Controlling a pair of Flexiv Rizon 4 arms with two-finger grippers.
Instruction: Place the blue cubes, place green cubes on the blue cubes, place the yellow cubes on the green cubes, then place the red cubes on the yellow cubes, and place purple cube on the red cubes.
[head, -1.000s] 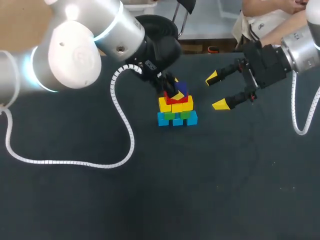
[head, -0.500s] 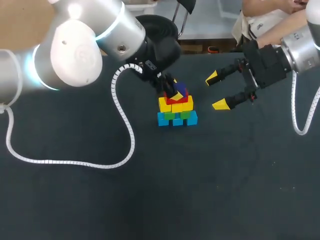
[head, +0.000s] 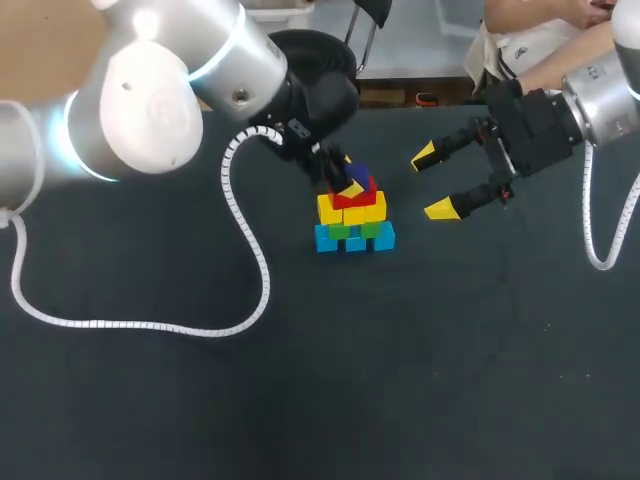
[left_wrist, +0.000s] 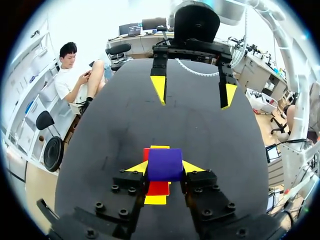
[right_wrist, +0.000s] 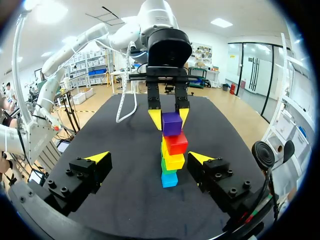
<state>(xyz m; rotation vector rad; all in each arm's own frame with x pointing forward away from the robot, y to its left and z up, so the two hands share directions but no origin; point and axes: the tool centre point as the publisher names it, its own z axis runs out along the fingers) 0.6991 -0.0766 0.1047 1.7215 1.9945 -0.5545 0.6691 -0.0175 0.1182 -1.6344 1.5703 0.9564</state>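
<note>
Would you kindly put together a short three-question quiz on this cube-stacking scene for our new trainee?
1. True or false: the right gripper is shut on a cube.
2. Which cube do the left gripper fingers clamp? A green cube, B purple cube, C yellow cube.
3. Fill in: directly under the purple cube sits a ___ cube.

Key: 1 false, it is open and apart from the stack; 2 B; 3 red cube.
</note>
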